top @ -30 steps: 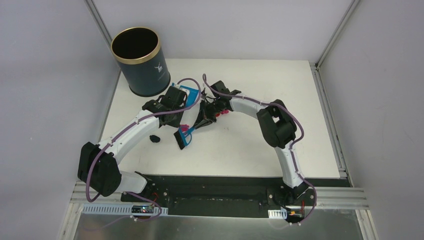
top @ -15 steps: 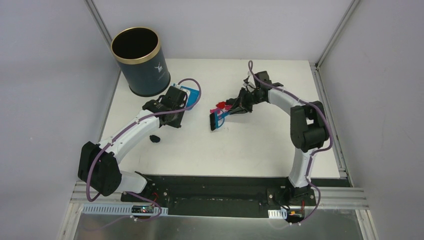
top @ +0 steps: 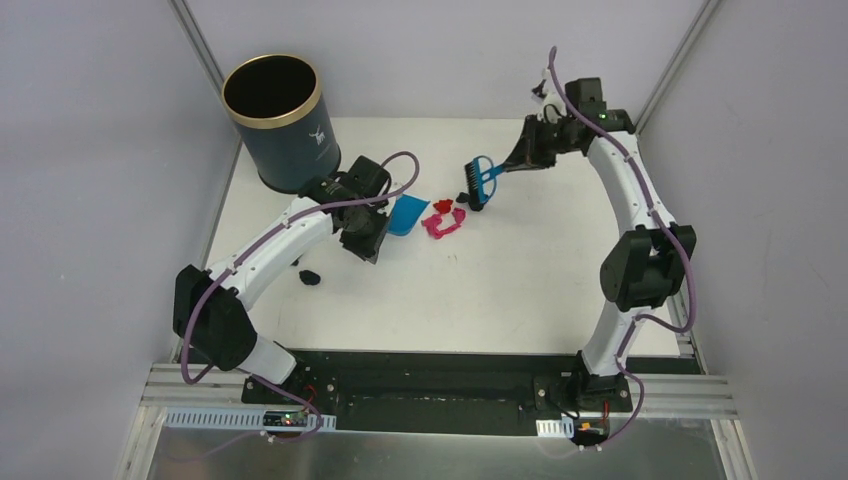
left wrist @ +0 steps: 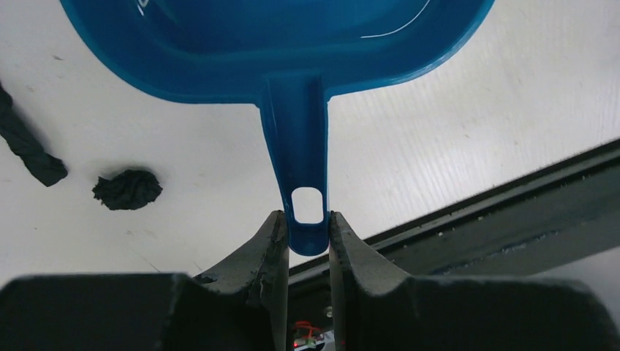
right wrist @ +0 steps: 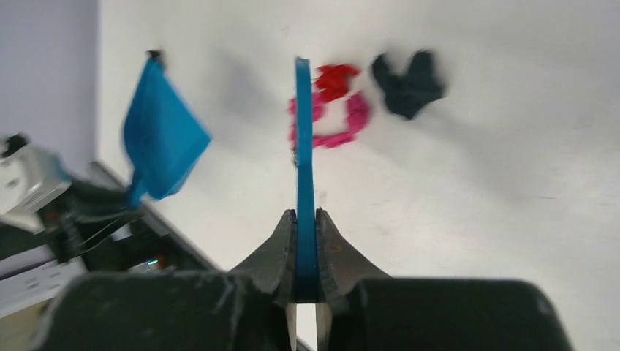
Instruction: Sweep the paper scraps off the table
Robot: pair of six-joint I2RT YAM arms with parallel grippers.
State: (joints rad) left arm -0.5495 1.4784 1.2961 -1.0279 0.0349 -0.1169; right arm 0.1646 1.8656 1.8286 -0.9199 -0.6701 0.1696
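Observation:
My left gripper [top: 368, 232] is shut on the handle of the blue dustpan [top: 407, 214], which is held up above the white table [top: 520, 290]; the left wrist view shows the handle [left wrist: 303, 175] pinched between my fingers [left wrist: 272, 241]. Magenta-pink and red paper scraps [top: 443, 220] lie just right of the dustpan's mouth. A black scrap [top: 310, 277] lies left of it, and it also shows in the left wrist view [left wrist: 128, 189]. My right gripper [top: 522, 158] is shut on the blue brush [top: 480, 182], raised behind the scraps. The right wrist view shows the brush handle [right wrist: 303, 168], pink scraps [right wrist: 347, 124] and a dark scrap [right wrist: 408, 84].
The dark blue gold-rimmed bin [top: 280, 120] stands at the table's back left corner, just behind my left arm. Grey walls enclose the table on three sides. A second long black scrap [left wrist: 25, 142] lies at the left edge of the left wrist view.
My right arm has swung the brush from the table's middle up to the back right. My left gripper has carried the dustpan right, close to the pink scraps.

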